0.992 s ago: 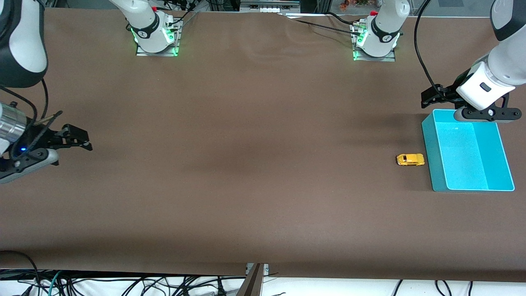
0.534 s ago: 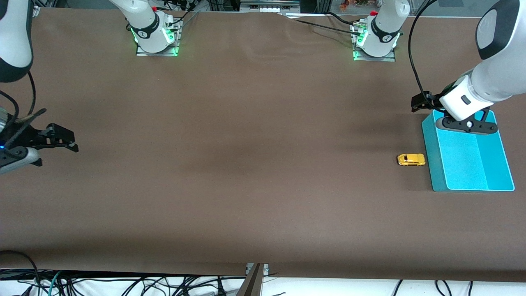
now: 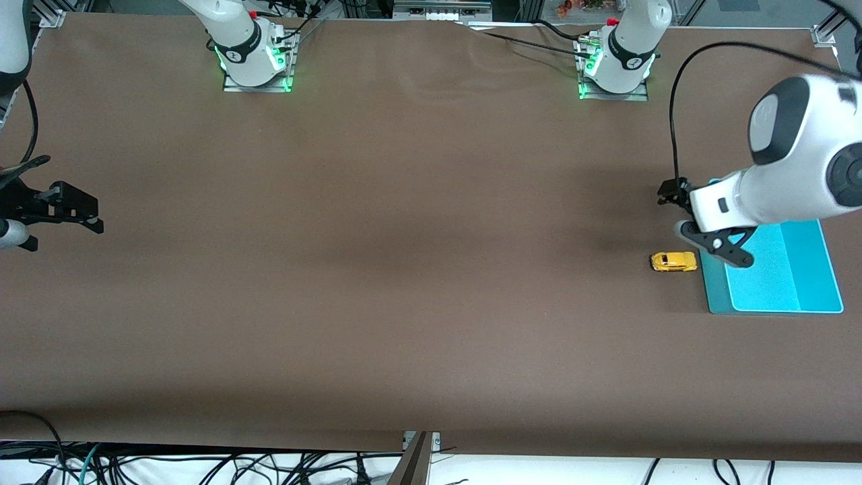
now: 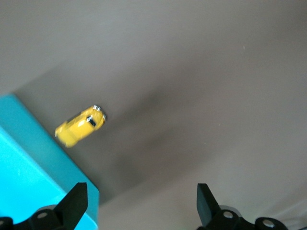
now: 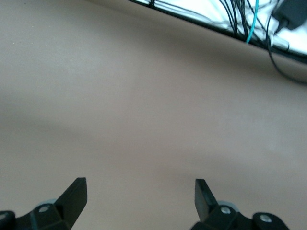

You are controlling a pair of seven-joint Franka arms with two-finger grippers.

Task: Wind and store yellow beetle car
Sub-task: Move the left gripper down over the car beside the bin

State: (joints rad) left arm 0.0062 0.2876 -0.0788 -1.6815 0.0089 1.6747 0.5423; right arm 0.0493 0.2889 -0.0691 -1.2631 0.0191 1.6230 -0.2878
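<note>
1. Since the earlier frames the left gripper [image 3: 714, 244] has swung from over the bin's edge nearest the bases toward the car, and the right gripper [image 3: 64, 209] has drawn back toward the table edge at the right arm's end.
2. The yellow beetle car [image 3: 673, 262] has not shifted. It sits on its wheels on the brown table [image 3: 404, 269], just beside the outer wall of the turquoise bin [image 3: 774, 289], on the side facing the right arm's end. Whether car and wall touch cannot be told.
3. Left gripper: hangs in the air over the bin wall next to the car, fingers spread wide, nothing between them. In the left wrist view both fingertips [image 4: 76, 203] frame bare table, with the car [image 4: 80, 125] and the bin's corner [image 4: 29, 163] ahead of them.
4. Right gripper: over bare table at the right arm's end, well apart from car and bin. Fingers spread wide and empty; the right wrist view shows only the fingertips [image 5: 74, 194], tabletop and cables [image 5: 244, 19] past its edge.
</note>
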